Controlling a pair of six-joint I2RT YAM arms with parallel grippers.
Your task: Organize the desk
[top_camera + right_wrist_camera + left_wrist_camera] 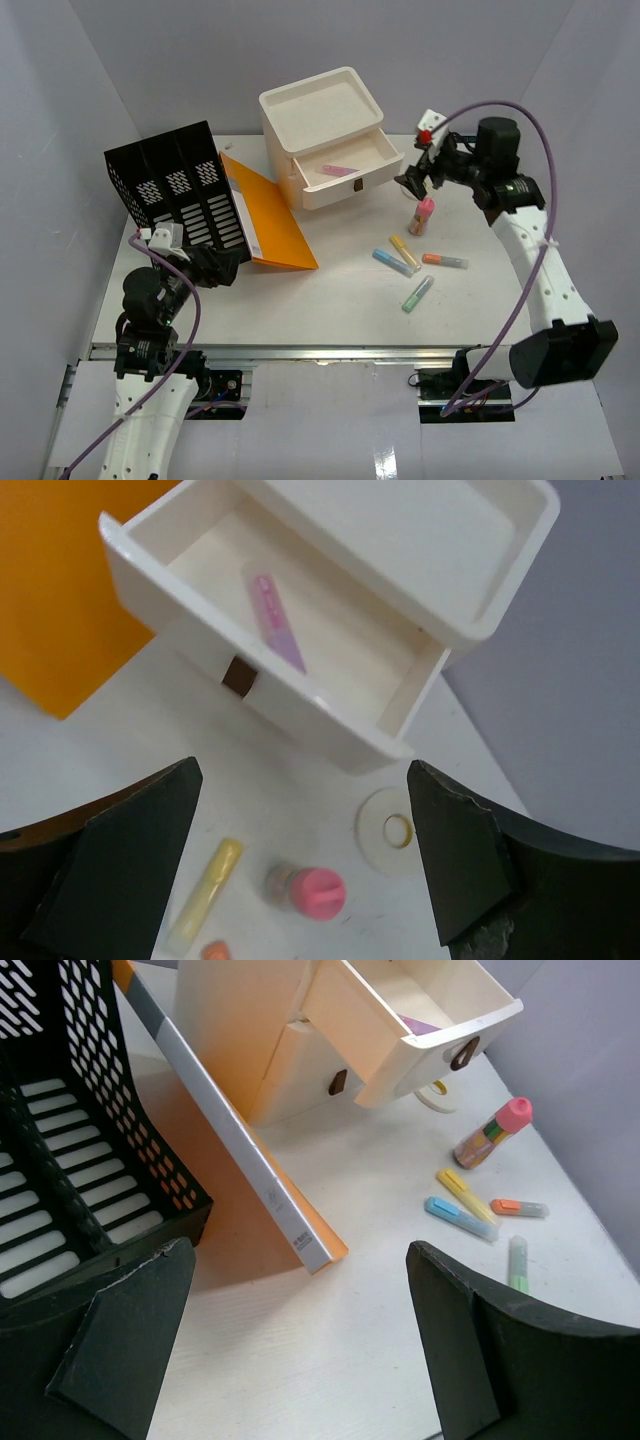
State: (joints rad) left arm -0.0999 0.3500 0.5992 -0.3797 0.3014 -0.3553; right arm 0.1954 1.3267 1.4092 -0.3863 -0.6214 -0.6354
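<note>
The white desk (330,310) holds four loose highlighters: yellow (402,247), blue (392,262), orange (444,261) and green (418,293). A pink-capped tube (421,216) stands upright by them. The cream drawer box (322,110) has its top drawer (300,680) pulled out, and a pink pen (277,622) lies inside. My right gripper (415,180) hovers open just off the drawer's right corner, above the tube (305,890), holding nothing. My left gripper (215,268) is open and empty at the front left, high over the desk near the orange folder's corner (315,1250).
A black slotted file rack (175,190) stands at the back left, with the orange folder (265,225) leaning against it. A flat white tape roll (385,830) lies beside the drawer box. The desk's metal front rail (330,352) runs between the two arm bases.
</note>
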